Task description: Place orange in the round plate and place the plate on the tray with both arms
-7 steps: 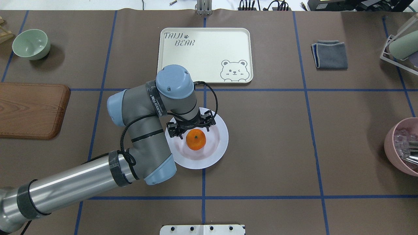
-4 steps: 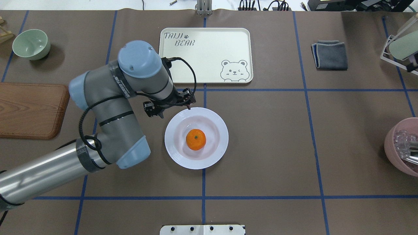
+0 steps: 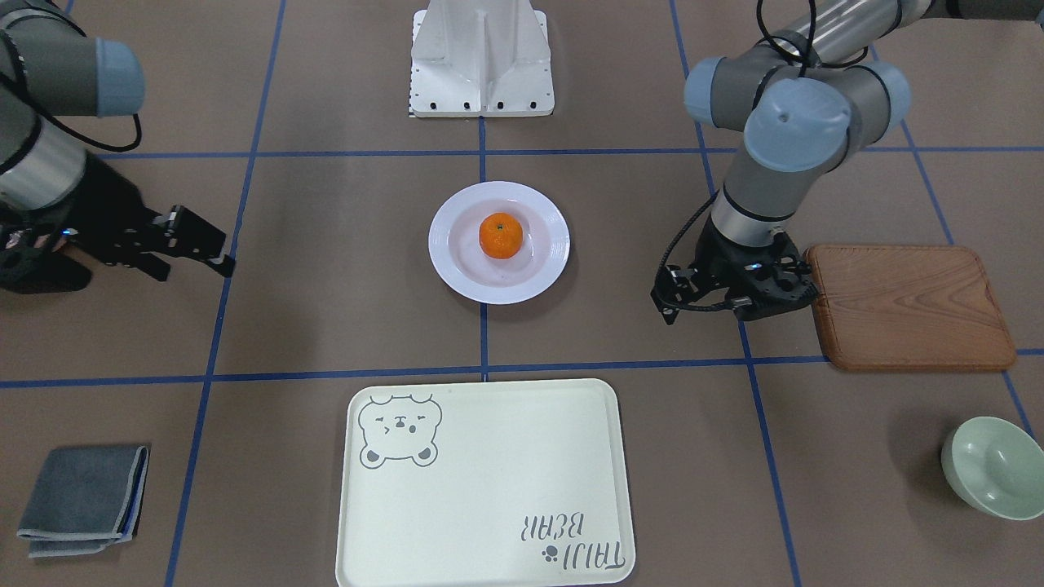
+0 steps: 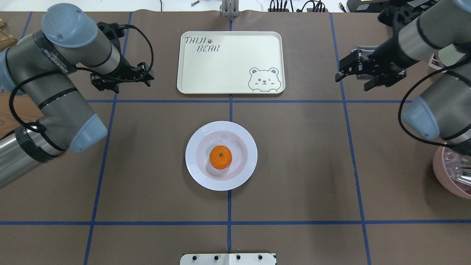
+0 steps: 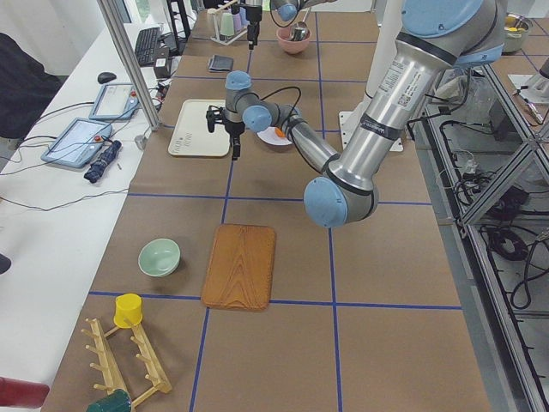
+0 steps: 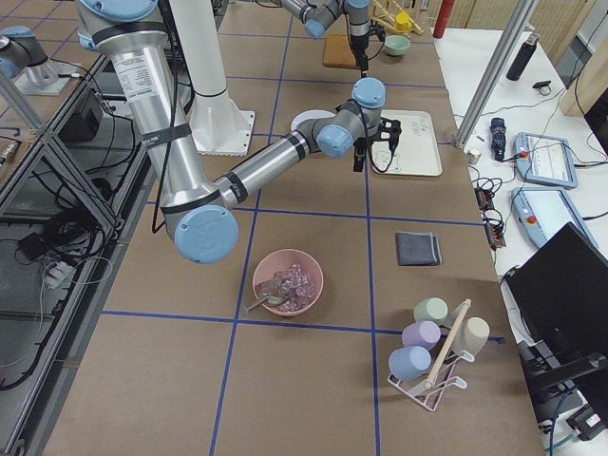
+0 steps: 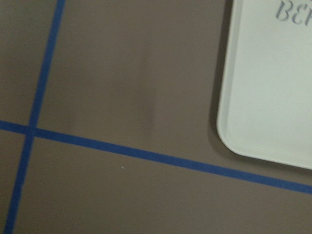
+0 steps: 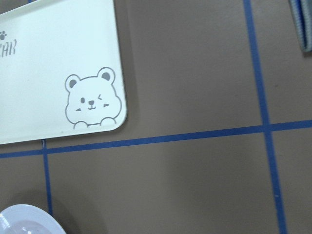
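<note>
The orange (image 4: 220, 157) sits in the well of the round plate (image 4: 247, 173), so I judge the first half of the task done. The plate rests on the brown table (image 4: 301, 165) near its middle. Seen from overhead, the tray (image 4: 235, 55) lies at the plate's 12 o'clock, apart from it, with a blue tape line between them. The tray carries nothing, so the second half has not begun.

The left gripper (image 4: 123, 81) hangs at about 10 o'clock from the plate, just off the tray's 9 o'clock edge. The right gripper (image 4: 355, 79) hangs at about 2 o'clock, well off the tray's 3 o'clock edge, over bare table beside a folded grey cloth (image 3: 81, 497). Both have their jaws spread and hold nothing, and neither touches the plate.

What remains, as I read it, is for both arms to take the rim on opposite sides (9 and 3 o'clock look the natural spots). They then lift together, keeping the plate level so the orange does not roll, and set it on the tray.
</note>
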You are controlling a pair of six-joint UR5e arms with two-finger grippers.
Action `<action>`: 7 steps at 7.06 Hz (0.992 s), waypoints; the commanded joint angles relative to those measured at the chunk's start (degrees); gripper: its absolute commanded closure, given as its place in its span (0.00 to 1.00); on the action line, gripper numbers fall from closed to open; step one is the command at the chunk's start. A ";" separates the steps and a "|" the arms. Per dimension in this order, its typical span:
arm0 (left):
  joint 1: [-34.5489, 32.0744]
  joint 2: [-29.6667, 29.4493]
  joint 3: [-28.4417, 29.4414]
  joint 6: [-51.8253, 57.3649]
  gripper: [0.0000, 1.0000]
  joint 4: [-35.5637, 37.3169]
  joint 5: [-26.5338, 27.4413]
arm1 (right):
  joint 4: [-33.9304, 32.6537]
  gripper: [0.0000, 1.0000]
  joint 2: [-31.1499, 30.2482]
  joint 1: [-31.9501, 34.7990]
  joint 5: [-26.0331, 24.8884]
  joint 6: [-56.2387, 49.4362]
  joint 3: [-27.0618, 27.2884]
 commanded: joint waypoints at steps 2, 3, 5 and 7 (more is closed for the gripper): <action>-2.37 3.10 -0.22 1.99 0.01 -0.19 6.77 | 28.14 0.00 0.34 -14.53 -16.83 21.15 -6.80; -4.46 4.95 -0.93 12.18 0.01 -0.28 6.09 | 36.13 0.00 0.43 -18.13 -21.39 24.68 -10.30; -7.02 8.03 -1.90 20.35 0.01 0.07 -2.47 | 41.74 0.00 1.38 -24.46 -30.37 27.17 -12.01; -8.08 8.74 -1.99 23.79 0.01 0.34 -6.04 | 45.58 0.00 2.18 -26.51 -33.74 29.18 -13.58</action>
